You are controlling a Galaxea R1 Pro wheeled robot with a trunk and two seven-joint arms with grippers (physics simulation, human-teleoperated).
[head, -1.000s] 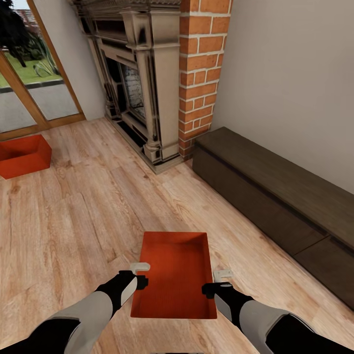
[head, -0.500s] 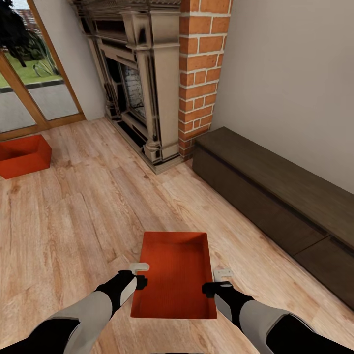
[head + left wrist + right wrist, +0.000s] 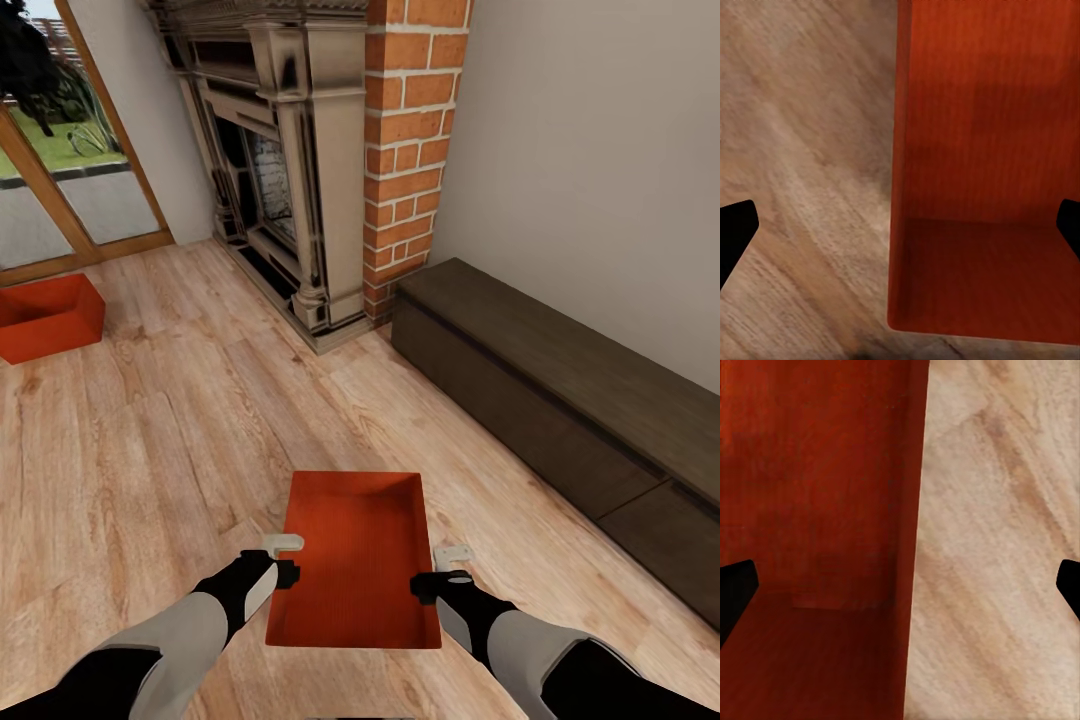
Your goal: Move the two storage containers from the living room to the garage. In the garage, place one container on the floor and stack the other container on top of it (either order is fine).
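Head view puts your near container (image 3: pixel 355 560) on the wood floor (image 3: pixel 180 440) between both hands, a 2nd container (image 3: pixel 45 318) far left by the glass door. Left wrist: left hand (image 3: pixel 900 225) spread astride its wall. Right wrist: right hand (image 3: pixel 900 585) spread likewise

Wood-plank floor (image 3: pixel 170 440) — two red-orange bins (image 3: pixel 355 560) (image 3: pixel 45 315), dark bench (image 3: pixel 560 420)

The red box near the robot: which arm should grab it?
Neither alone, probably. The left gripper straddles the box's left wall and the right gripper its right wall, both open, so both look equally placed.
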